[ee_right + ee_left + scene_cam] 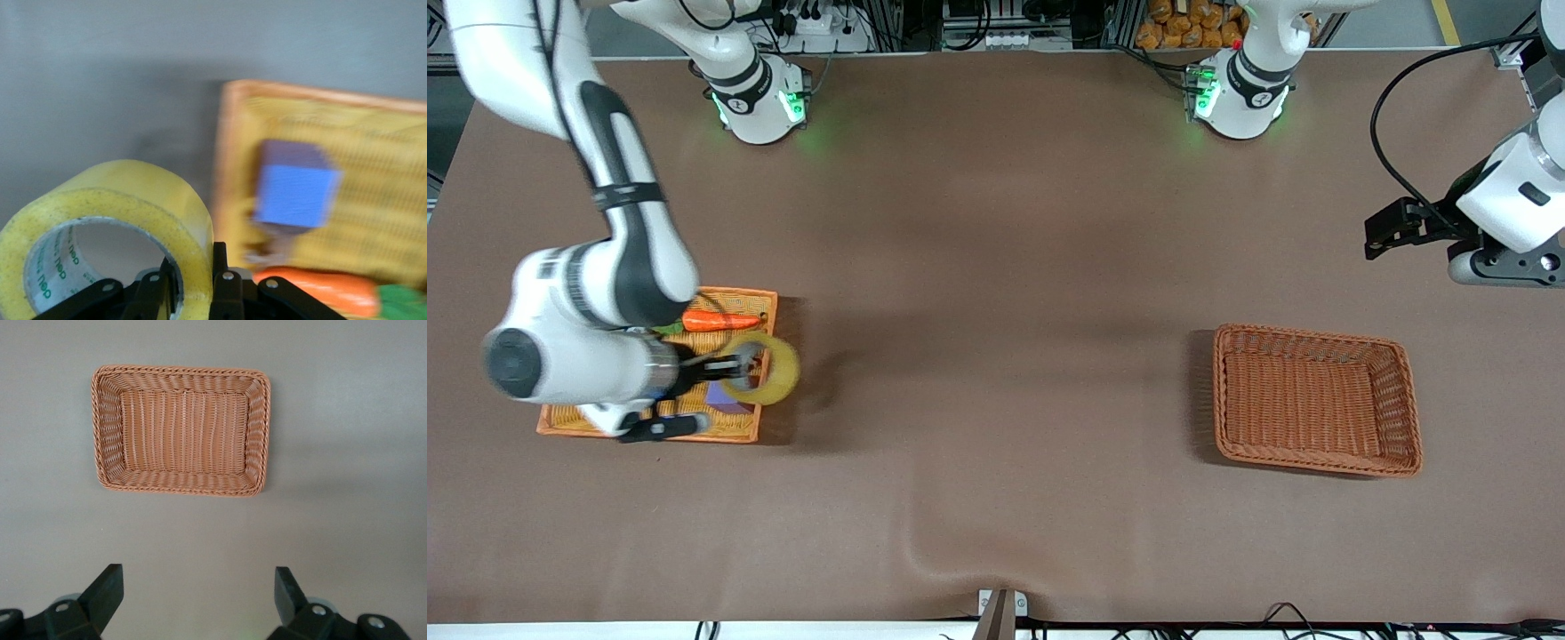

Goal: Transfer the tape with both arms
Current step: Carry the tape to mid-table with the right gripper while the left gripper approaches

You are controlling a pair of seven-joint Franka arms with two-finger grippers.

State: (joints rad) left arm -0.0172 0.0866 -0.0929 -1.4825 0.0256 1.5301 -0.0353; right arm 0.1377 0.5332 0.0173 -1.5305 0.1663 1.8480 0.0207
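My right gripper (740, 363) is shut on the tape (766, 369), a translucent yellowish roll with a grey-white core. It holds the roll in the air over the edge of the orange flat tray (734, 300) at the right arm's end of the table. In the right wrist view the tape (127, 207) is pinched through its wall, one finger inside the core and one outside. My left gripper (1385, 233) is open and empty, up in the air at the left arm's end of the table. In the left wrist view its fingertips (110, 585) stand wide apart.
An empty brown wicker basket (1316, 398) sits toward the left arm's end; it also shows in the left wrist view (181, 430). The orange tray holds a toy carrot (720, 321) and a purple-blue block (725, 396), also seen in the right wrist view (293, 190).
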